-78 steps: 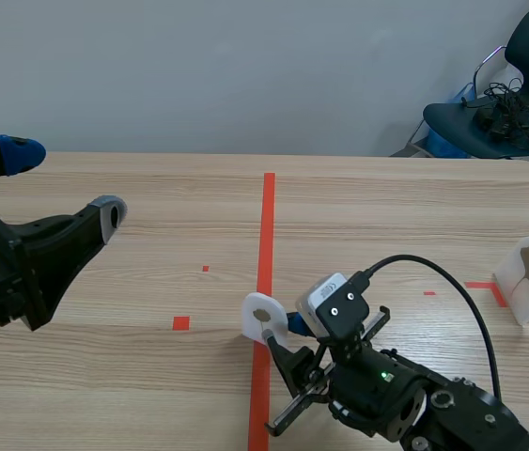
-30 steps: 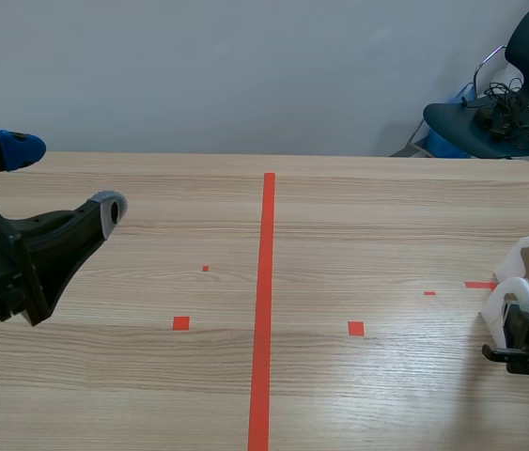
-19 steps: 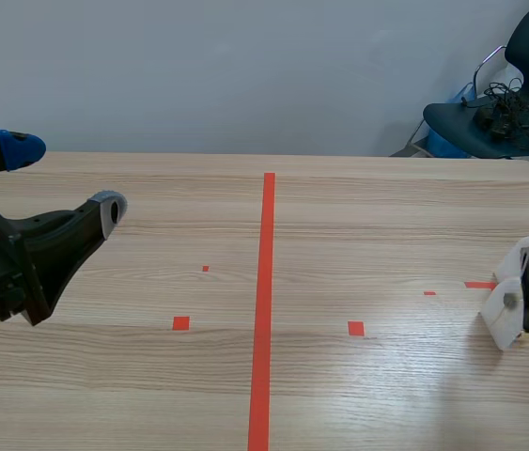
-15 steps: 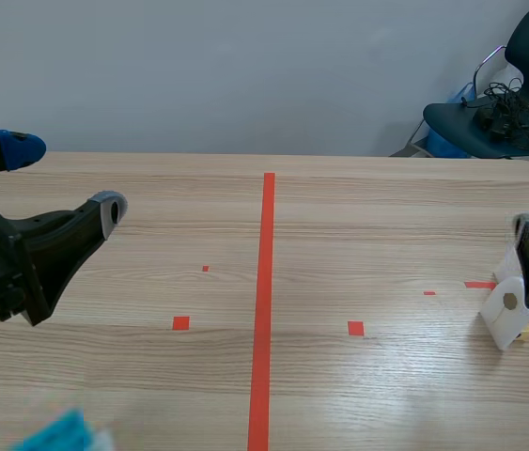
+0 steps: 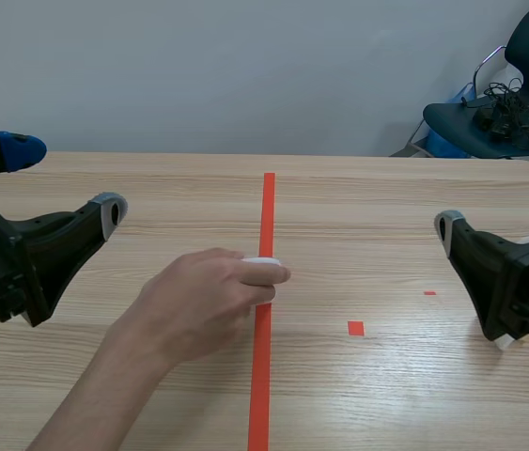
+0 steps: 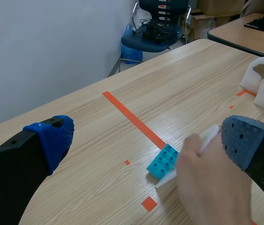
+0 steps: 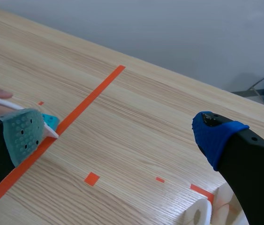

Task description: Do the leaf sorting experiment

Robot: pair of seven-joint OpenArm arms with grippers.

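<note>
White card (image 5: 262,262), in a hand (image 5: 203,305), meets the tape (image 5: 267,211); our left gripper (image 5: 65,178) and right gripper (image 5: 501,202) gape wide, likely giving room.

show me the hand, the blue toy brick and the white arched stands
hand (image 5: 210,303), scene view, its back
blue toy brick (image 6: 163,161), left wrist view, studded top
white arched stands (image 6: 247,79), left wrist view, rear one's white rim

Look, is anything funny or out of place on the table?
Yes. A person's hand rests at the red centre line, holding a white piece with a turquoise block against it. Odd between robot arms: the left gripper and right gripper both hang open at the sides.
</note>
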